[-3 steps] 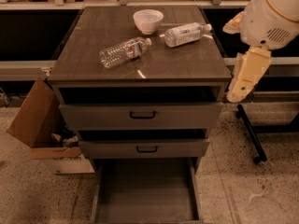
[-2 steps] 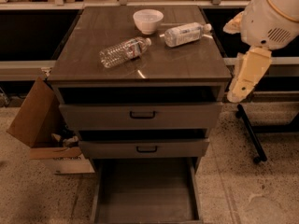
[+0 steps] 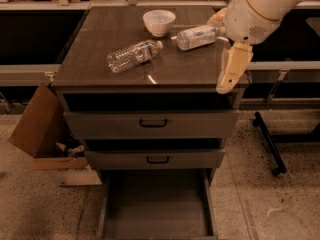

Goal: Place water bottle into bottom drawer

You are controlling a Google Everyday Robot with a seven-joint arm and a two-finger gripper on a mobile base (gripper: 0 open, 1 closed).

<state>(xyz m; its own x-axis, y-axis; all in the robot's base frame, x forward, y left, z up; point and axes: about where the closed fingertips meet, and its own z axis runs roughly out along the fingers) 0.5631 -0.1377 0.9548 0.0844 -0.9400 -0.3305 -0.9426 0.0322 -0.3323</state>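
Note:
The water bottle (image 3: 132, 55) lies on its side on the cabinet top, left of centre, with its white cap pointing right. The bottom drawer (image 3: 157, 209) is pulled open at floor level and its flat floor is bare. My gripper (image 3: 229, 81) hangs from the cream arm at the cabinet top's right front corner. It points down, well to the right of the water bottle, and holds nothing that I can see.
A paler bottle with a wide white label (image 3: 197, 36) lies by a white bowl (image 3: 159, 21) at the back of the cabinet top. The two upper drawers (image 3: 152, 124) are partly open. A cardboard box (image 3: 40, 129) stands left of the cabinet, and a black wheeled leg (image 3: 270, 144) is on the right.
My arm and gripper have moved left, from beside the cabinet to over its right front corner. The bottles, bowl and drawers have not moved.

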